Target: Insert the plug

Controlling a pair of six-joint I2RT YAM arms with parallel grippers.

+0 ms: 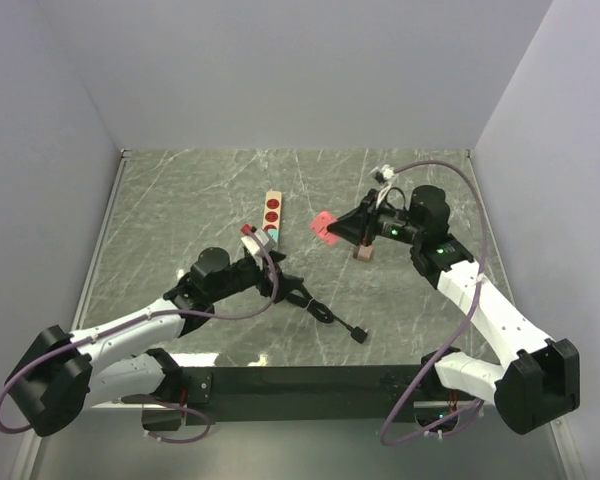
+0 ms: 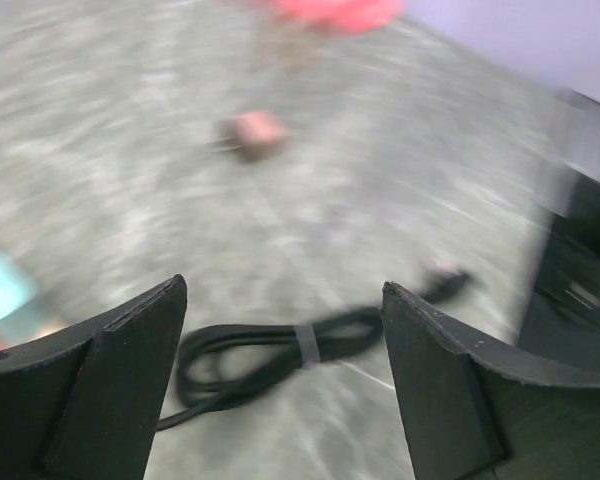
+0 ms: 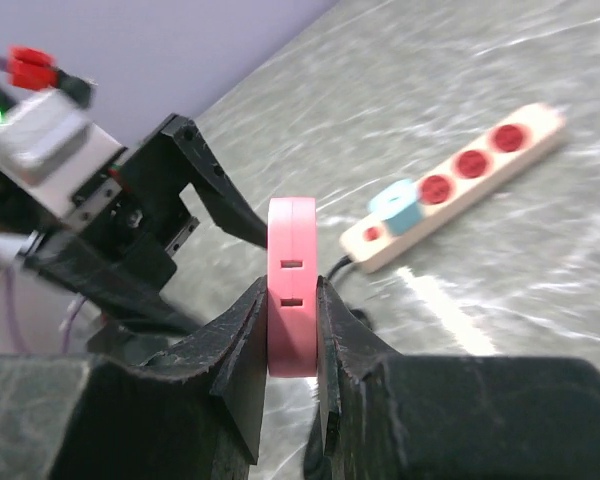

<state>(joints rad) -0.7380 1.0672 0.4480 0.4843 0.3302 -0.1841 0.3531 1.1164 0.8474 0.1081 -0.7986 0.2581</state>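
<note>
A cream power strip [image 1: 271, 213] [image 3: 460, 185] with red sockets lies mid-table, and a teal plug [image 1: 270, 236] [image 3: 395, 208] sits in its near end. My right gripper [image 1: 338, 228] [image 3: 292, 300] is shut on a flat pink plug [image 1: 324, 228] [image 3: 291, 290], held on edge above the table, right of the strip. My left gripper [image 1: 267, 262] [image 2: 285, 300] stands open just near of the strip's near end, with nothing between its fingers. Below it lies the strip's coiled black cable [image 2: 270, 345] [image 1: 315, 305].
A small brown block [image 1: 364, 254] [image 2: 252, 132] stands on the table under the right gripper. The cable's black end plug [image 1: 360, 335] lies near the front. Grey walls close the table on the left, back and right.
</note>
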